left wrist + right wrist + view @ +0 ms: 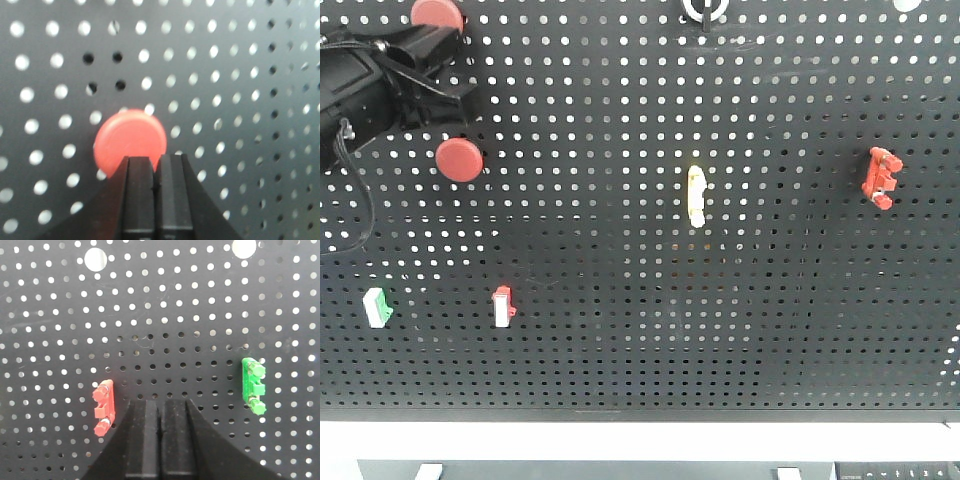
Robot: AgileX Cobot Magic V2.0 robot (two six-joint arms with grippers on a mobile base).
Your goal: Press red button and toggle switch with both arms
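Two round red buttons sit on the black pegboard (620, 350), one at the top edge (438, 12) and one lower (458, 160). My left gripper (448, 45) reaches in from the upper left between them. In the left wrist view it (155, 159) is shut, its tips just in front of the lower right edge of a red button (129, 137). The toggle switch (705, 8) is cut off by the top edge. In the right wrist view my right gripper (160, 402) is shut and empty, facing bare pegboard.
A yellow clip (696, 196), a red clip (880, 177), a green-and-white rocker (378, 307) and a red-and-white rocker (503, 306) hang on the board. The right wrist view shows a red clip (104, 407) to the left and a green clip (254, 386) to the right.
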